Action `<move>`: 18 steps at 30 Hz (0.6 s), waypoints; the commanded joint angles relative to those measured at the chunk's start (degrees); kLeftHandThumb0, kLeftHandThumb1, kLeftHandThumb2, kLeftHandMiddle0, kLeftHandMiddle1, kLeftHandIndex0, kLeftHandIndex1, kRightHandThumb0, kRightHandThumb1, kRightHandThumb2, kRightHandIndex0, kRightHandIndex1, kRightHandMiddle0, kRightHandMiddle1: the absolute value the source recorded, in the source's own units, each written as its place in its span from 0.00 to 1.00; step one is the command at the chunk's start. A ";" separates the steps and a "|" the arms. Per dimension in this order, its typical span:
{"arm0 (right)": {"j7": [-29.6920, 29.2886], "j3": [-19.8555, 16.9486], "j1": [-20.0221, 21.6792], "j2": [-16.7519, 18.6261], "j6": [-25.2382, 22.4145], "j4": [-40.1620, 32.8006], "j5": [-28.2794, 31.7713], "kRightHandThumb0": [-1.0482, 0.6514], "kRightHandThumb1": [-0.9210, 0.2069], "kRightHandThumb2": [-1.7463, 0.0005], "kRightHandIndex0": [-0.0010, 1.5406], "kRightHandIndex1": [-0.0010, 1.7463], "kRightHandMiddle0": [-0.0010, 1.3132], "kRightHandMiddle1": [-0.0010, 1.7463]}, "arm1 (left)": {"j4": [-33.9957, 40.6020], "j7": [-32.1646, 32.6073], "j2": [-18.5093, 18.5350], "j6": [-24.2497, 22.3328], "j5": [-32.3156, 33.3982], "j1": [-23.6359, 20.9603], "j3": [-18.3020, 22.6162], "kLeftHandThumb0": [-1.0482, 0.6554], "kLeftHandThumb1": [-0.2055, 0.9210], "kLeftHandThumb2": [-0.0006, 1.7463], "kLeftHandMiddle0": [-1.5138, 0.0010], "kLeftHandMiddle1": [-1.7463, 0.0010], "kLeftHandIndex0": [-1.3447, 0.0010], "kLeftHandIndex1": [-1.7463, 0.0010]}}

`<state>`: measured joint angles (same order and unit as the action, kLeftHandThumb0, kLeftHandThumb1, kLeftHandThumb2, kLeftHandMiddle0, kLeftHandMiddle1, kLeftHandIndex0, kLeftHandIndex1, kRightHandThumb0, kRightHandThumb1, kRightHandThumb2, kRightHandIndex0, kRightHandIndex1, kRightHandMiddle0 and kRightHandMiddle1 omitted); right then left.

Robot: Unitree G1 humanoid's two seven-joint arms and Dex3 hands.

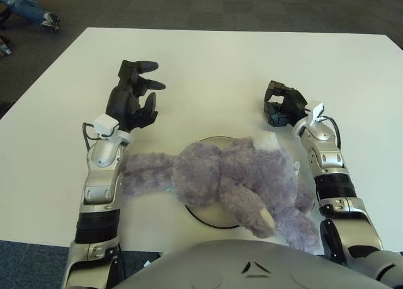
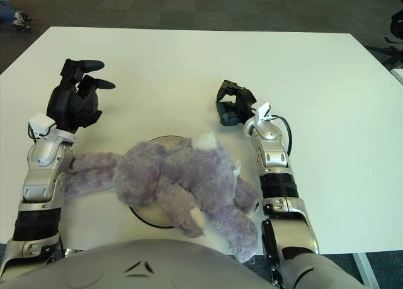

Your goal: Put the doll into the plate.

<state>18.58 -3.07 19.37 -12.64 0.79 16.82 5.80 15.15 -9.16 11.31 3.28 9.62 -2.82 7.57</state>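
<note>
Both views sit on the robot's head, side by side, looking fwd and down at the white table (image 1: 239, 62) from close above; the robot's own chest fills the bottom edge. They share nearly the whole scene: tabletop, both arms, dark carpet (image 2: 208, 5) beyond. Right eye view is shifted slightly right vs. left.

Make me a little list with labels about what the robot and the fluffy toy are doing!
toy: fluffy purple plush doll, lying across the plate
plate: round clear plate with dark rim, mostly covered by the doll
table: white table
left robot hand: open, holding nothing, beyond the doll's left end
right robot hand: curled, holding nothing, beyond the doll's right side
</note>
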 commanded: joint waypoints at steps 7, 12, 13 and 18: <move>-0.05 -0.66 0.34 -0.25 1.66 0.92 0.26 0.34 0.52 0.26 0.79 1.00 0.45 1.00 | -0.47 1.03 -1.65 -5.39 5.07 -2.85 2.54 0.61 0.70 0.58 0.78 0.00 0.78 0.00; -0.01 -0.61 0.45 -0.32 2.39 1.41 0.14 0.34 0.52 0.26 0.79 1.00 0.45 1.00 | -1.57 1.69 -2.10 -6.71 5.65 -3.78 3.46 0.61 0.59 0.66 0.74 0.00 0.72 0.00; 0.01 -0.64 0.46 -0.30 2.53 1.52 0.18 0.34 0.52 0.26 0.79 1.00 0.45 1.00 | -1.94 1.70 -2.14 -6.78 5.74 -3.97 3.65 0.61 0.59 0.67 0.73 0.00 0.71 0.00; -0.22 -0.76 0.53 -0.16 3.30 2.04 0.17 0.34 0.52 0.26 0.79 1.00 0.45 1.00 | -3.78 1.34 -2.73 -6.76 6.83 -4.53 4.35 0.61 0.51 0.72 0.70 0.00 0.67 0.00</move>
<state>18.57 -3.17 19.37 -12.66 2.95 18.14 5.78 12.76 -8.26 8.96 -3.04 15.41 -6.39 11.14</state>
